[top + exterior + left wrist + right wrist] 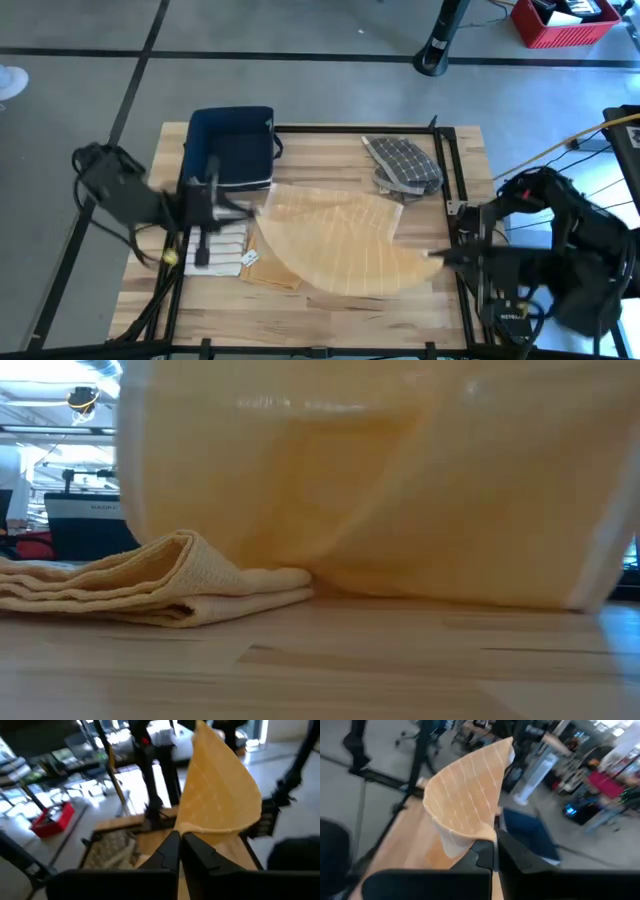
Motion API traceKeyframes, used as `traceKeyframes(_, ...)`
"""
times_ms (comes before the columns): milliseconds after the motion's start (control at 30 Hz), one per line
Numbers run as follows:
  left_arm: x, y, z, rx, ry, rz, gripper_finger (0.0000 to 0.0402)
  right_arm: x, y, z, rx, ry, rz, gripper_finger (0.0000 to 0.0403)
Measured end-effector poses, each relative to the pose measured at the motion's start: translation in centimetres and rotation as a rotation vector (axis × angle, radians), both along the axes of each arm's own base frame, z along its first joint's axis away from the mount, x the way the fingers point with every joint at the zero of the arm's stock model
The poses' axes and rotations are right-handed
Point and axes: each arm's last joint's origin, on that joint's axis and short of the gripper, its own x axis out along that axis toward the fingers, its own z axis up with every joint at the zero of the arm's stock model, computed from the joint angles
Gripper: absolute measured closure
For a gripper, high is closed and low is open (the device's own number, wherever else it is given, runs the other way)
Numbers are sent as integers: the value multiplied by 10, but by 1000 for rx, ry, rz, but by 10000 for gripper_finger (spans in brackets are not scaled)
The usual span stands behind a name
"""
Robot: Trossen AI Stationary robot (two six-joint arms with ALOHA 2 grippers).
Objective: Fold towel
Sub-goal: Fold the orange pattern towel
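Observation:
A yellow towel (pixel 340 240) with thin pale stripes hangs spread between my two grippers over the middle of the table. My left gripper (pixel 252 210) is shut on its left end and my right gripper (pixel 436 257) on its right end. In the low view the towel (pixel 400 480) fills most of the picture, and its bottom reaches down to the table top. The left wrist view shows the towel (pixel 215 790) rising past the shut fingers, and so does the right wrist view (pixel 467 795). My left gripper pinches the towel's left end at its edge (pixel 192 827) between its two fingers, coming nearly level from the table's left side. The cloth sags in a curve away from the fingers. My right gripper pinches the towel's right end at its edge (pixel 479 834) between its two fingers, nearly level from the table's right side. The cloth bows out from the hold, slack, its lower part down at the table.
A dark blue bin (pixel 232 145) stands at the far left. A grey checked cloth (pixel 402 165) lies crumpled at the far right. Folded towels, one white striped (pixel 222 248) and one yellow (pixel 150 585), lie side by side at the near left. Black frame rails (pixel 450 170) edge the table.

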Motion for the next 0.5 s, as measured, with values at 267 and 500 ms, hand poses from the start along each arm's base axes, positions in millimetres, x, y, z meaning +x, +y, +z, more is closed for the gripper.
traceKeyframes(267,15,-76,-41,-13,142,-125,396,4,53,-39,67,96,7,391)
traceKeyframes(500,5,-138,-85,-94,262,-82,396,15,103,-96,111,159,-65,391)
